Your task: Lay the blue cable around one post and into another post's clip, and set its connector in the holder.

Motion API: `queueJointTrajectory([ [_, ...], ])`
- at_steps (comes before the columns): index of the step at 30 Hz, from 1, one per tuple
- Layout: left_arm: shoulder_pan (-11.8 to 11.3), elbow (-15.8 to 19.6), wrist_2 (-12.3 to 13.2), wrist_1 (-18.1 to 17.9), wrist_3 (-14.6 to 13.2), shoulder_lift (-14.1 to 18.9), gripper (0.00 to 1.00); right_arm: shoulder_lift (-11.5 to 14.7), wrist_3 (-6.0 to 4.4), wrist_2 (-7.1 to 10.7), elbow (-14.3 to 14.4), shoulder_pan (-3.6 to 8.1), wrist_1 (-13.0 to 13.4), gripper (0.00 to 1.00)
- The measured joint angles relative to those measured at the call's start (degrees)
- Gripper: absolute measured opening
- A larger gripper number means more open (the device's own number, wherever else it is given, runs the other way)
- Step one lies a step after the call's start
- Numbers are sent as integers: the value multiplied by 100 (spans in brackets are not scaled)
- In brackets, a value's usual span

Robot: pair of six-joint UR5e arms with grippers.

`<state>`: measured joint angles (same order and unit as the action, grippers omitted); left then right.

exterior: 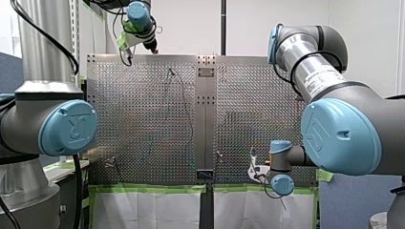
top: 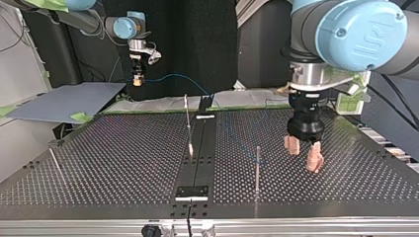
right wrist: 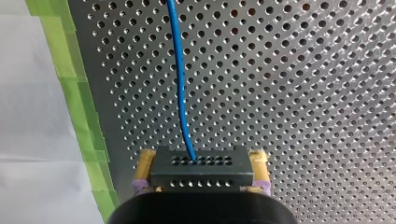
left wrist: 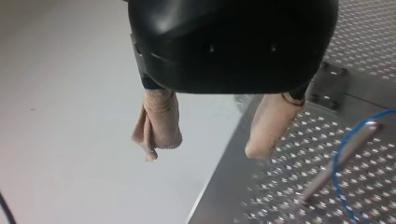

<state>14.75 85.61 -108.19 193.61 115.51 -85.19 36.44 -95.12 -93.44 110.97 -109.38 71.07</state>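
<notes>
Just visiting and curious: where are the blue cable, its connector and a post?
blue cable (right wrist: 180, 79), right wrist view, mid-length.
connector (right wrist: 201, 171), right wrist view, holed black face.
post (left wrist: 320, 182), left wrist view, bare shaft.

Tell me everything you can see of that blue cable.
The blue cable is thin, smooth and plastic-looking. One end enters a black block with holes, its connector, which my right tool clamps between yellow pads. From there it runs over the perforated table. In the left wrist view it curves close by a metal post; whether they touch is unclear.
</notes>
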Motion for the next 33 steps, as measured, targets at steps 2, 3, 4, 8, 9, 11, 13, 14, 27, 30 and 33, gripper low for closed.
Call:
queueJointTrajectory([
  [2, 13, -1, -27, 121, -119, 0, 100, 0, 0, 0, 0, 0, -2, 2],
  [3, 15, -1, -34, 172, -172, 0, 100, 0, 0, 0, 0, 0, -3, 2],
  [4, 18, -1, -39, 228, -226, 0, 100, 0, 0, 0, 0, 0, -4, 2],
  [8, 49, -3, -53, 473, -471, 0, 100, 0, 0, 0, 0, 0, -4, 2],
  [9, 56, -3, -54, 524, -524, 0, 100, 0, 0, 0, 0, 0, -5, 2],
  [11, 73, -2, -60, 647, -644, 0, 100, 0, 0, 0, 0, 0, -5, 2],
  [13, 85, -1, -77, 746, -745, 0, 100, 0, 0, 0, 0, 0, -4, 2],
  [14, 93, -1, -96, 818, -815, 0, 100, 0, 0, 0, 0, 0, -5, 2],
  [27, 174, 1, -170, 1125, -1461, -1, 100, 0, 0, 0, 0, -8, -5, 2],
  [30, 190, 0, -174, 1127, -1604, -1, 100, 0, 0, 0, 0, -9, -5, 2],
  [33, 204, 0, -183, 1127, -1748, -1, 100, 1, 0, 0, 0, -10, -5, 2],
])
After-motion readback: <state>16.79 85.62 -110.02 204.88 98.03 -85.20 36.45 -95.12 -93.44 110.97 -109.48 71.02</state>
